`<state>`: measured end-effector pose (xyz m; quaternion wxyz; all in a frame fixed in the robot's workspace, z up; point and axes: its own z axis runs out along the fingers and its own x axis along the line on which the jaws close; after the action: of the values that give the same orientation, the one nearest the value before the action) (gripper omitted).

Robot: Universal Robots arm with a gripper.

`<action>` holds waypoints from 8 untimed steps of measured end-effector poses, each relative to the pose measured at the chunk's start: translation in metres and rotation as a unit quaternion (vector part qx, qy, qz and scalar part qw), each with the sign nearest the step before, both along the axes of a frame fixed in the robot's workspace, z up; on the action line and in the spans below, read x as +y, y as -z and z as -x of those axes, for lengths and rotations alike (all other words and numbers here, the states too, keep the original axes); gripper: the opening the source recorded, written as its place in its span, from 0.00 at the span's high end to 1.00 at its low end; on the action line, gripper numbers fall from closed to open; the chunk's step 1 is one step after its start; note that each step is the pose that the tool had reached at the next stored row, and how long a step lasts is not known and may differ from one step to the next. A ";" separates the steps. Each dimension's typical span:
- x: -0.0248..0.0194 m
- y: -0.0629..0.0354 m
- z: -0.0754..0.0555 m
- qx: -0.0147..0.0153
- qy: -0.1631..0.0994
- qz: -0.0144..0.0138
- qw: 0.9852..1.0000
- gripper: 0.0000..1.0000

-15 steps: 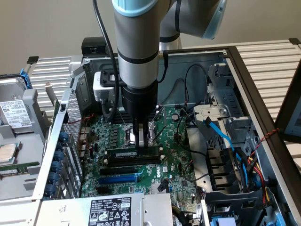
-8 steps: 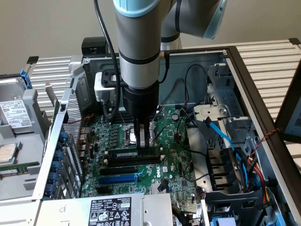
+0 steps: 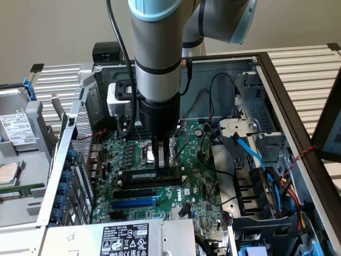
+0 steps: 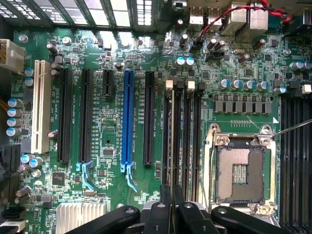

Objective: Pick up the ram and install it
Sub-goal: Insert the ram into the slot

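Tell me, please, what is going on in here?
A robot arm is working inside an open computer case. Its jaws are closed on the ram, holding it on edge at the memory slots on the motherboard, beside the empty processor socket. Whether it is fully seated I cannot tell.

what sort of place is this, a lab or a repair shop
Probably a robotic computer assembly or repair bench: an open grey metal desktop case exposes a large green motherboard, and the gripper of a grey robot arm grips a long narrow green ram stick.
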<state>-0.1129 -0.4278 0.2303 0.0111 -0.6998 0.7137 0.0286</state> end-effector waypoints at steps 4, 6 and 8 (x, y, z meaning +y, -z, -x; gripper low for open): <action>0.0000 0.0001 0.000 0.002 -0.002 0.000 1.000 0.87; 0.0000 0.0003 0.000 0.002 -0.003 0.000 1.000 0.87; 0.0001 0.0007 0.000 0.002 -0.003 0.000 1.000 0.87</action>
<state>-0.1130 -0.4278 0.2296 0.0101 -0.7019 0.7115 0.0300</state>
